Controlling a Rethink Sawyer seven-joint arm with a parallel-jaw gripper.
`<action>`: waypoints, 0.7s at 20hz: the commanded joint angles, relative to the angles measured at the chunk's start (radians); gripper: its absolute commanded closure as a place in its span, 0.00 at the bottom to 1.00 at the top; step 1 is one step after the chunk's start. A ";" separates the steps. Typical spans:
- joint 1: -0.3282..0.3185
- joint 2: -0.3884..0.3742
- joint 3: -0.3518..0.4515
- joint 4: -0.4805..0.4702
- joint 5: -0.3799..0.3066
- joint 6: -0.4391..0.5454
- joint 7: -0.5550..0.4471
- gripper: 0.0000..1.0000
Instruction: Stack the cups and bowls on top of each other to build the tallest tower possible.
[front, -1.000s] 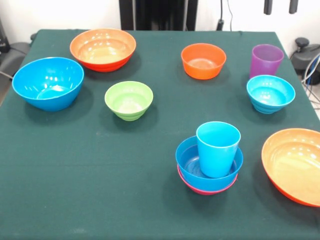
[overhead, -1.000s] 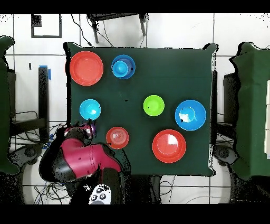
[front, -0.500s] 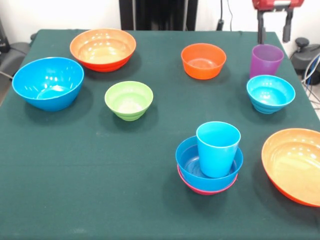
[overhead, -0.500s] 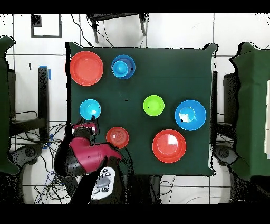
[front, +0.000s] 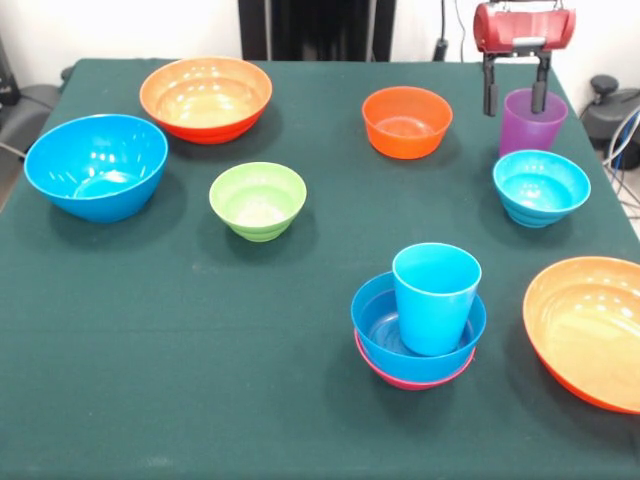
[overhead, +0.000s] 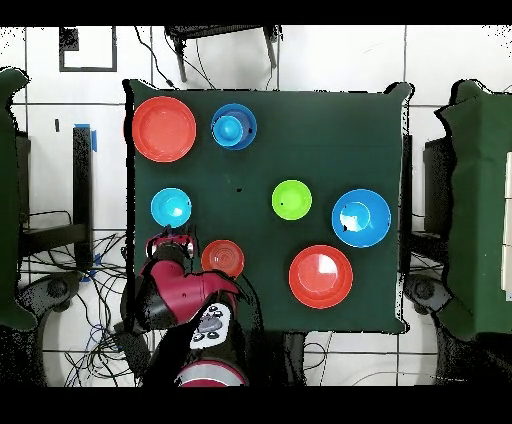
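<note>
1. The tool (front: 513, 97) is hanging at the far right of the surface (front: 150, 330) in the front view, its red body above and two dark fingers (front: 489, 90) pointing down.
2. The fingers are standing spread apart and released, gripping nothing; one is sitting just left of the purple cup (front: 531, 122) and the other is showing in front of the cup's rim area.
3. The purple cup is standing upright on the surface, just behind the cyan bowl (front: 540, 187) and to the right of the small orange bowl (front: 406, 121).
4. The tower (front: 420, 320) is sitting near the front of the surface: a light blue cup (front: 434, 296) is standing upright inside a blue bowl (front: 375, 320), which is resting in a pink bowl (front: 400, 378) whose edge is showing beneath.
5. A green bowl (front: 257, 199), a large blue bowl (front: 95, 165) and a wide orange bowl (front: 205, 97) are lying apart on the left half.
6. Another wide orange bowl (front: 585, 325) is sitting at the right edge, near the tower.
7. In the overhead view the red arm (overhead: 180, 295) is reaching over the surface's lower left corner, hiding the purple cup.
</note>
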 joint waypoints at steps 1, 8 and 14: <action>-0.020 0.017 0.052 0.027 -0.024 0.084 0.128 0.00; -0.032 0.035 0.090 0.055 -0.029 0.155 0.121 0.00; -0.002 0.065 0.068 0.070 -0.027 0.092 0.141 0.00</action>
